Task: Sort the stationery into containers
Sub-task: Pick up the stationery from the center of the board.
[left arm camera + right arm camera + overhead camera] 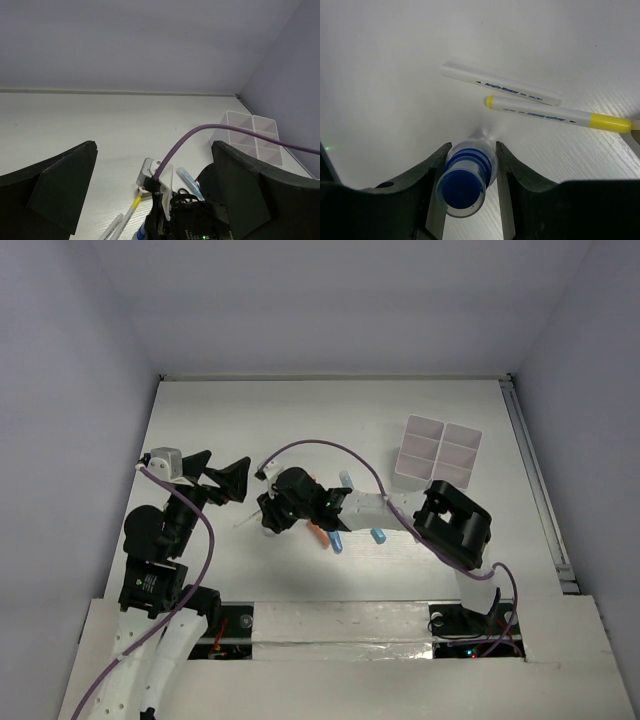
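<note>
My right gripper (470,155) is shut on a small blue-capped bottle (465,182) that stands with its base on the table. Two thin white pens lie just beyond it, a plain one (500,90) and a yellow-tipped one (555,116). In the top view the right gripper (270,515) reaches left across mid-table. An orange marker (318,536) and blue tubes (337,542) lie under its wrist. My left gripper (215,478) is open and empty, raised left of the right gripper. The white divided containers (440,450) stand at the back right and also show in the left wrist view (250,137).
The right arm's elbow (455,520) sits in front of the containers. Its purple cable (320,448) arches over the middle of the table. A pale blue tube (189,180) lies beside the right wrist. Walls close the table at the back and on both sides.
</note>
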`<state>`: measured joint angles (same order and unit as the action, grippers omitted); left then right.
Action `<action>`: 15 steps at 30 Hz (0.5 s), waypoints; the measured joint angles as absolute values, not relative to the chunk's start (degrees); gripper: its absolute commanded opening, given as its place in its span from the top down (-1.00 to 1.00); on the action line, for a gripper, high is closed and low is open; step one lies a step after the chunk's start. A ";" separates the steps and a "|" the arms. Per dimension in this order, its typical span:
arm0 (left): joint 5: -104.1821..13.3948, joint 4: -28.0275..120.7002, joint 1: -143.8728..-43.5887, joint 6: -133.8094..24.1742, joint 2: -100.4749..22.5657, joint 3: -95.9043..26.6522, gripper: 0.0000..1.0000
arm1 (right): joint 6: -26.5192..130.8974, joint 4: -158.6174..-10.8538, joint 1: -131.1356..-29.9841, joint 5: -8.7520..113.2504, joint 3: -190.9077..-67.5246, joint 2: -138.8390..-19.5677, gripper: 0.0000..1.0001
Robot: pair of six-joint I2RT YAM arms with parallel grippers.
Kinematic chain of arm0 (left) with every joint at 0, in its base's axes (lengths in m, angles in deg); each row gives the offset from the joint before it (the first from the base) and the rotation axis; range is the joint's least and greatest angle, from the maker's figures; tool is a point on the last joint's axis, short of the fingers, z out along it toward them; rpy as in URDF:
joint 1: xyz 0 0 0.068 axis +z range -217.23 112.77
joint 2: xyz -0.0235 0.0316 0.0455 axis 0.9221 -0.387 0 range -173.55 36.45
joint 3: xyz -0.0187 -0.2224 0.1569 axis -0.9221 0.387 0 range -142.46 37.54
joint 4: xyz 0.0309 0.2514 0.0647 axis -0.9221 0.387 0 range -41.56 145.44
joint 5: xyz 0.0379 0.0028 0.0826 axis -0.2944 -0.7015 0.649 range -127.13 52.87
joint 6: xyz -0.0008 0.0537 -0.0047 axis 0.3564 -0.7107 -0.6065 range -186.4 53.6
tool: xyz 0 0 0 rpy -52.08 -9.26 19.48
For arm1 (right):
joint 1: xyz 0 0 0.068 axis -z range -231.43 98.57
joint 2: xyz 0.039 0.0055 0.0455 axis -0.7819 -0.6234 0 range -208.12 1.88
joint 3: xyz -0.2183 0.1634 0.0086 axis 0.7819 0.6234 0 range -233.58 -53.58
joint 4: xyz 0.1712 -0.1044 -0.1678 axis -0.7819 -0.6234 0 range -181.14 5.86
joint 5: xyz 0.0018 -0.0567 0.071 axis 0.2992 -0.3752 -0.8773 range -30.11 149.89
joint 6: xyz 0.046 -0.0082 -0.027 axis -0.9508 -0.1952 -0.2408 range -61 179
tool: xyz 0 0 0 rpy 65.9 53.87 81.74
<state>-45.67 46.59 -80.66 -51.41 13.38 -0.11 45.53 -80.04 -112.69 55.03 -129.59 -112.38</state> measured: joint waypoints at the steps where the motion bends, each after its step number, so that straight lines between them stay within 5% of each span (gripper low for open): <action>1: -45.75 46.59 -80.75 -51.39 13.38 -0.11 -0.98 | 45.31 -80.02 -112.69 55.35 -129.59 -112.36 0.56; 15: -46.69 46.57 -81.17 -51.41 13.45 -0.11 -0.98 | 48.41 -81.81 -106.41 65.50 -128.30 -93.60 0.68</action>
<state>-46.69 46.57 -81.17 -51.41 13.45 -0.11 48.41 -81.81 -106.41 65.50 -128.30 -93.60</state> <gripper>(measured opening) 0.989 0.432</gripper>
